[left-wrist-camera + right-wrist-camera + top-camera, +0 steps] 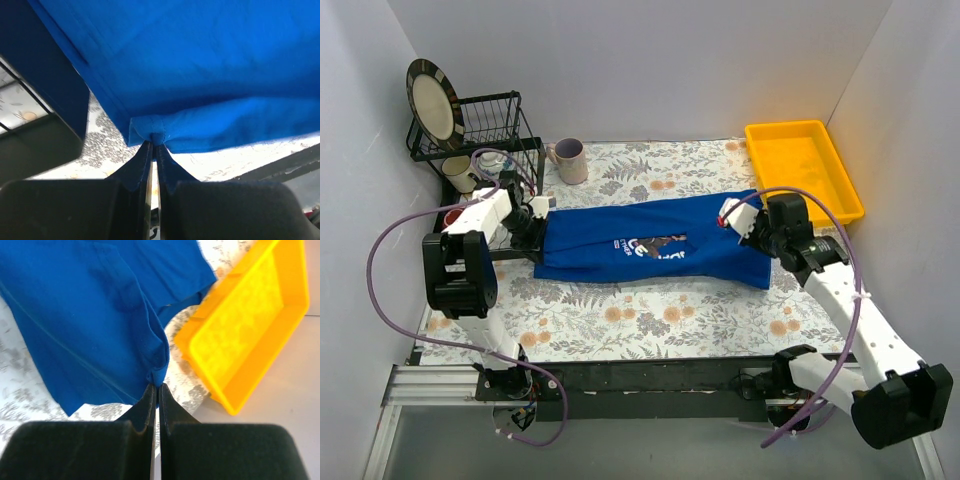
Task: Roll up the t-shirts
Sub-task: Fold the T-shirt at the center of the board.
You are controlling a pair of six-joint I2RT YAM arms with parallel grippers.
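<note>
T-shirt [610, 228] between left end effector [154, 143] and right end effector [156, 386], edge in each.

The t-shirt [605, 240] lies between rack [486, 98], left, and tray [800, 165], right.

T-shirt [620, 235], centre of frame: royal blue, white lettering, dark graphic. Tray [803, 165], upper right: bright yellow. Tablecloth [640, 320]: pale, grey leaves, orange flowers. Plate [432, 100], upper left: dark rim, cream middle. Rack [490, 122]: black wire. Mug [568, 160]: pale lilac.
</note>
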